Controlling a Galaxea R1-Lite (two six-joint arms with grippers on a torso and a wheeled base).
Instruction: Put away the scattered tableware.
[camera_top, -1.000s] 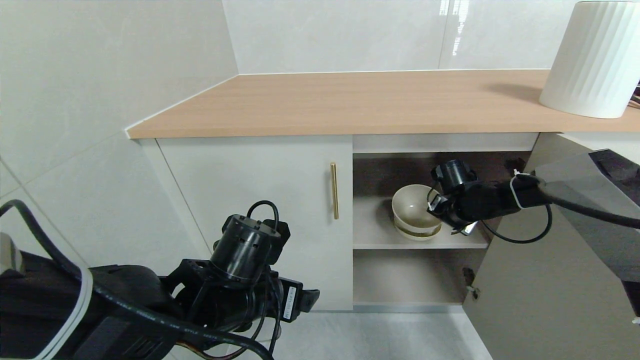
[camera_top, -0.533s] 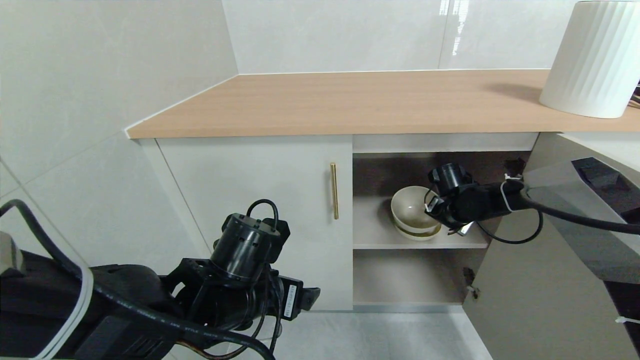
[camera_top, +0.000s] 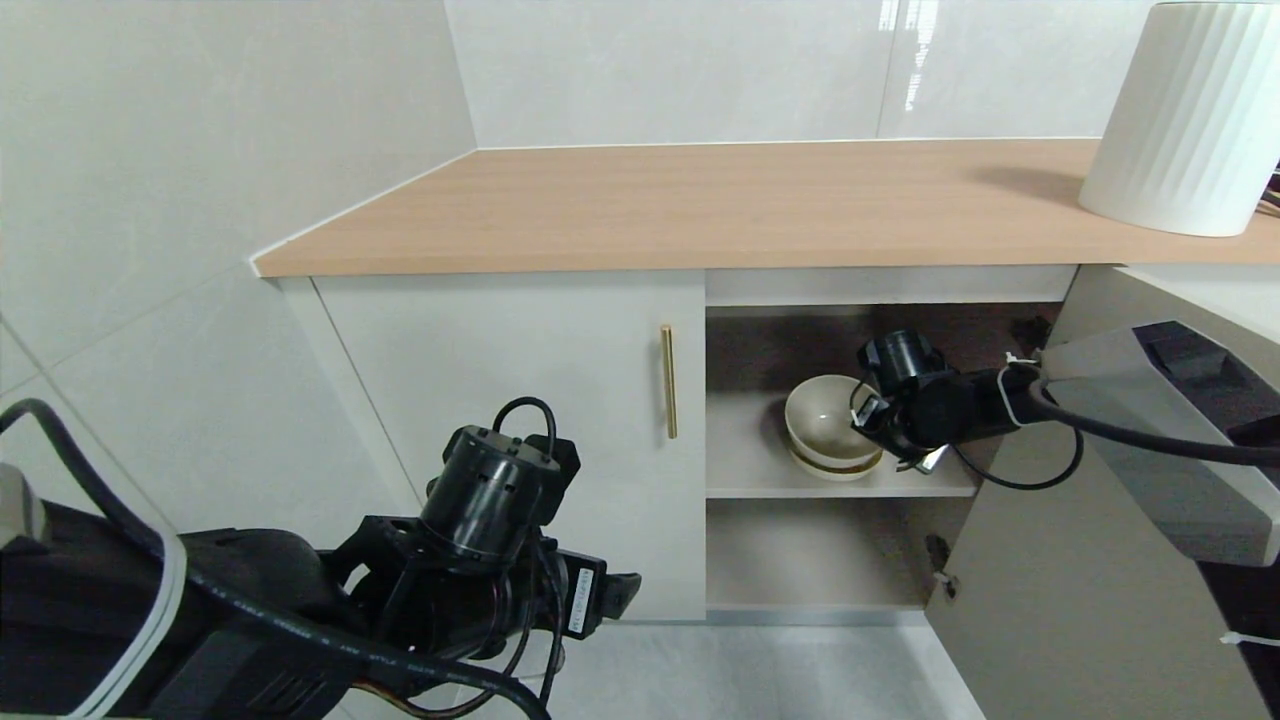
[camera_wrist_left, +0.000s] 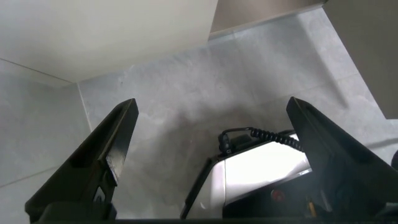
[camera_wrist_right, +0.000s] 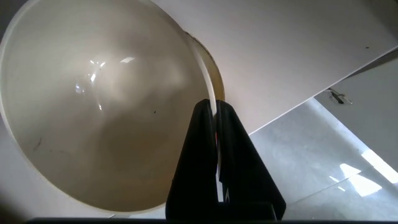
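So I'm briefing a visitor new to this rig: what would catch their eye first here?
Likely the right gripper pinching the rim of a cream bowl on the upper cabinet shelf, atop another dish. Then the tall white ribbed container at the right end of the wooden countertop, and the left gripper open, low above the floor.

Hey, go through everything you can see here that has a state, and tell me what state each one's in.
Left cabinet door: closed.
Right cabinet door: swung open.
Top bowl: tilted, resting in a lower dish on the upper shelf.
Right tool: shut on the top bowl's rim.
Left tool: open, empty.
White ribbed container: upright on the counter.
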